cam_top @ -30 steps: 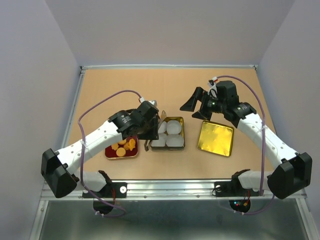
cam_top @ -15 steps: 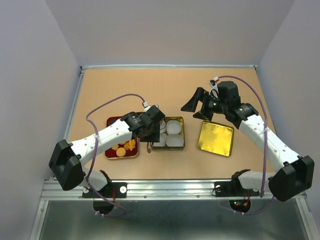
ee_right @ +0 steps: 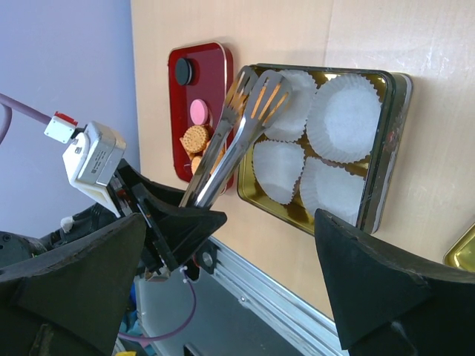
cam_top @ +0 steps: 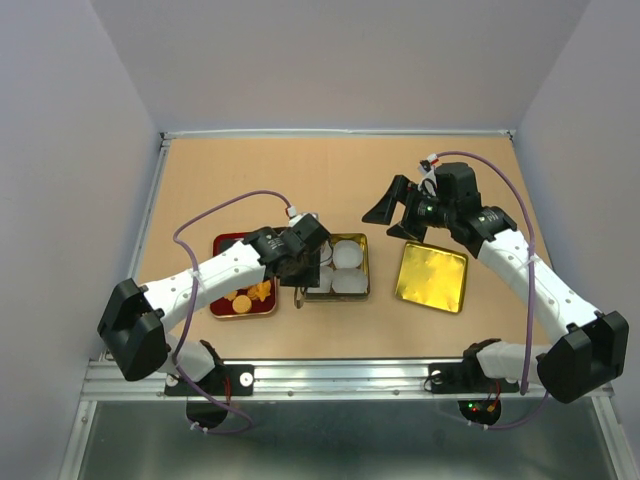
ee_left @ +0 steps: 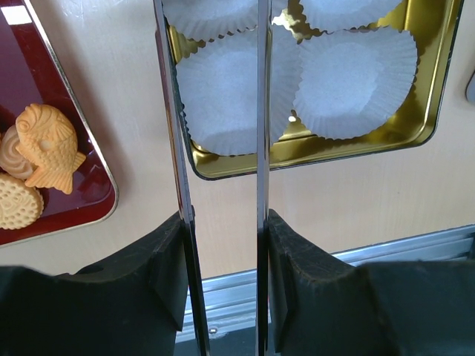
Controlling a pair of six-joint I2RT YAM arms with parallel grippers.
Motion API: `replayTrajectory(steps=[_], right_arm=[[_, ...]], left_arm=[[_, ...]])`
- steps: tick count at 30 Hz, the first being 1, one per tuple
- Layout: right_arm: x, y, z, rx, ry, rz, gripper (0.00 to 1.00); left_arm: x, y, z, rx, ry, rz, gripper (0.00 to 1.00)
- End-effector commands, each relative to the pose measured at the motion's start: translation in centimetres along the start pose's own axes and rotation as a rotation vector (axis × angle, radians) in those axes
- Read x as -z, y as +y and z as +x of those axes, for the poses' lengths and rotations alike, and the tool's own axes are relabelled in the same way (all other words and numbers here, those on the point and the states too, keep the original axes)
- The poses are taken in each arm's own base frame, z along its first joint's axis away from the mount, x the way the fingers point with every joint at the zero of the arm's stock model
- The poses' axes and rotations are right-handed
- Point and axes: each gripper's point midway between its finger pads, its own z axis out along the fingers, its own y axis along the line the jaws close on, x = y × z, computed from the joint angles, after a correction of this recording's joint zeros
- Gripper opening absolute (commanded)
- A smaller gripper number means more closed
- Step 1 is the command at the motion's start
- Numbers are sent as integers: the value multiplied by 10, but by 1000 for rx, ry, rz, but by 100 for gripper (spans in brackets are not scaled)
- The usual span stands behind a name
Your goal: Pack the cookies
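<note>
Both arms (cam_top: 200, 280) are white with black joints (cam_top: 130, 335) and looping purple cables (cam_top: 225, 204).

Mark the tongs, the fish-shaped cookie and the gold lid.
tongs (ee_right: 241, 133), right wrist view, on the arms just below the slotted head.
fish-shaped cookie (ee_left: 50, 144), left wrist view, mid-body.
gold lid (cam_top: 433, 277), top view, its centre.

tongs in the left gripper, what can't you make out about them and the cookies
- Tips of the tongs: cut off by the top edge in the left wrist view; too small to pick out from above.
- Number of cookies: the left arm covers part of the red tray from above; the tongs hide some in the right wrist view.
- Cookie shapes: too small from above.
</note>
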Motion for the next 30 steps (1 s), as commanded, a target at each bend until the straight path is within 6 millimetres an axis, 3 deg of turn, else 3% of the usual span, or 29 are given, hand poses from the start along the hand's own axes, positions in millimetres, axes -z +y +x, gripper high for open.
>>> replayTrajectory(steps=[1, 16, 30], right_arm=[[3, -1, 2, 23, -13, -2, 100], [4, -2, 3, 22, -15, 1, 100], [4, -1, 3, 26, -12, -3, 100]], left_arm=[[2, -3, -3, 0, -28, 7, 35], [6, -3, -5, -1, -35, -1, 59], [12, -5, -10, 0, -48, -9, 55]])
